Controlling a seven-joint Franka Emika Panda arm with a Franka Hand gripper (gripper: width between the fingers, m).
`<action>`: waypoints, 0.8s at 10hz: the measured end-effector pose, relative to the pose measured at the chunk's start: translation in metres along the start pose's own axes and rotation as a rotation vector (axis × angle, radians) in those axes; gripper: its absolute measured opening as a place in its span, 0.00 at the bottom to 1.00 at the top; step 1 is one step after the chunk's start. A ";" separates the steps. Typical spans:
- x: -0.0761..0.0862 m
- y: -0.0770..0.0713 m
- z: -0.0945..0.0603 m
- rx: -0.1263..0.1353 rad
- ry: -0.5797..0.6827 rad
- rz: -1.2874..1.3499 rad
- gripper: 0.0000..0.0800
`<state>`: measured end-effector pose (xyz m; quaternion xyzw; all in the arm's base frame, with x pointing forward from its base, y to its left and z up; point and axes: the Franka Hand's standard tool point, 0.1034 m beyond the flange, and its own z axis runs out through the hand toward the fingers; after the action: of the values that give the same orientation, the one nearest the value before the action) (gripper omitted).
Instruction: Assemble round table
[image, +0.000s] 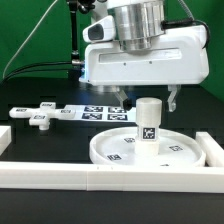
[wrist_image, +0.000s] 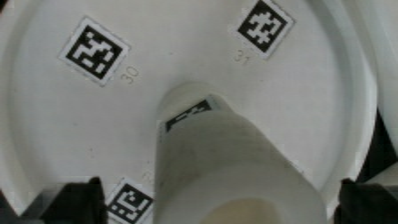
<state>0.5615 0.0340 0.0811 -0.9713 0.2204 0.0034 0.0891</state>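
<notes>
The large round rimmed disc (image: 120, 152) lies flat on the black table. The short thick cylinder leg (image: 148, 124) stands upright at its middle. My gripper (image: 148, 101) is open and hangs right over the leg, with one finger on each side of the leg's top and a gap to each. In the wrist view the leg (wrist_image: 222, 150) rises from the disc (wrist_image: 160, 50) between my dark fingertips (wrist_image: 71, 198), nearer the right one. The small flat cross-shaped foot (image: 40, 118) lies loose on the table at the exterior view's left.
The marker board (image: 95, 112) lies flat behind the disc. A long white border rail (image: 90, 180) runs along the front, and another (image: 214, 150) stands at the exterior view's right, close to the disc's rim.
</notes>
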 end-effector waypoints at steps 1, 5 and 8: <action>0.000 0.000 0.001 -0.018 0.001 -0.087 0.81; 0.001 -0.006 0.001 -0.055 0.028 -0.400 0.81; 0.001 -0.005 0.001 -0.058 0.023 -0.591 0.81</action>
<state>0.5649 0.0380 0.0811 -0.9955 -0.0712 -0.0276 0.0557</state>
